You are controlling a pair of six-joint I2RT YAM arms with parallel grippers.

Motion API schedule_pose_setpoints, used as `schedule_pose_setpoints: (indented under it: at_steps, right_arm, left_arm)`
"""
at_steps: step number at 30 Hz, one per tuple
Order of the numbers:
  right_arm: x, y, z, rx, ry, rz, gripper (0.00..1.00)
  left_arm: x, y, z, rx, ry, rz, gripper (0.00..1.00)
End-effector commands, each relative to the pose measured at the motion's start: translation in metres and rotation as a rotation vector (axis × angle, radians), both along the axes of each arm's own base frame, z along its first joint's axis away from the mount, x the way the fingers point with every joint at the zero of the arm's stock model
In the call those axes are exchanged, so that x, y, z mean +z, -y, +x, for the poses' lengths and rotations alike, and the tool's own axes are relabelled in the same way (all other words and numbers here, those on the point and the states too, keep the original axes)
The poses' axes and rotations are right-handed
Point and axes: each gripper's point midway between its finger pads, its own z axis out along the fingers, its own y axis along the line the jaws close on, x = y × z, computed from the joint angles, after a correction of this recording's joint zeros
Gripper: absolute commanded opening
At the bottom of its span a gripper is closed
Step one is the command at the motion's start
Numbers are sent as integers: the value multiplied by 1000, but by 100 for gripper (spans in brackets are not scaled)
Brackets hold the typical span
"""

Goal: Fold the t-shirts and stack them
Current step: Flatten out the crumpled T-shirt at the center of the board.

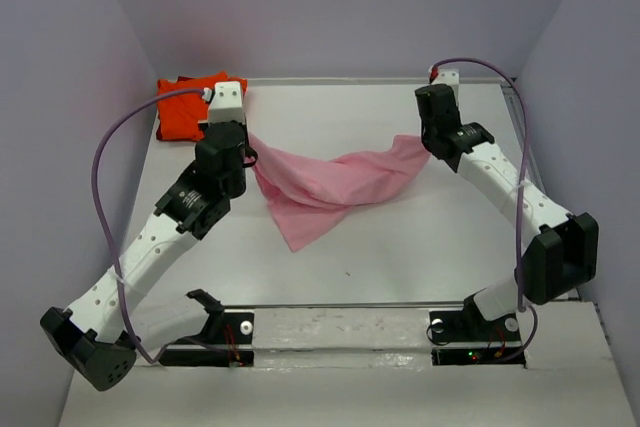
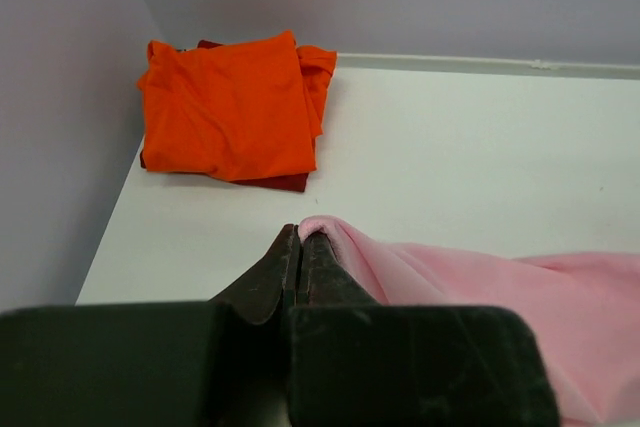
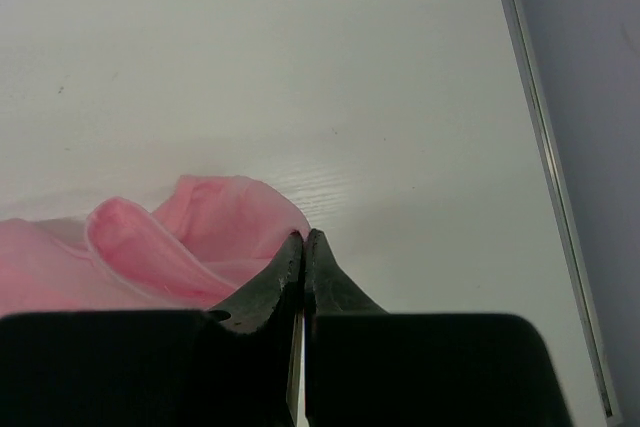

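We log: white table [image 1: 420,247], lilac walls [image 1: 330,7]; orange-red t-shirt [image 1: 185,109] at ten o'clock; left gripper [image 2: 298,239] and right gripper [image 3: 303,239] each pinch pink t-shirt [image 1: 330,187].

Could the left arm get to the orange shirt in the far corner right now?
Probably yes for reach: the orange t-shirt lies just beyond the left gripper, with bare table between. But that gripper is shut on the pink t-shirt, so it must let go first.

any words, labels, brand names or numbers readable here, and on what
No readable text anywhere.
The pink t-shirt and the folded orange t-shirt show plain cloth, no print or tag.
The table is unmarked; the arm bases show only small lights, nothing legible.
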Motion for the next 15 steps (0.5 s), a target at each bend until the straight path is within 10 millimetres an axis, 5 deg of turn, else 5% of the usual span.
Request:
schedule_pose_setpoints:
  at_steps: [1, 9, 14, 15]
  right_arm:
    - [18, 4, 26, -46, 83, 29, 0]
    - [39, 3, 34, -31, 137, 47, 0]
    - [78, 3, 49, -3, 208, 65, 0]
    - [86, 1, 49, 9, 218, 65, 0]
  left_arm:
    - [22, -10, 2, 31, 120, -64, 0]
    - [13, -11, 6, 30, 120, -81, 0]
    - [46, -9, 18, 31, 137, -113, 0]
    - [66, -7, 19, 17, 170, -137, 0]
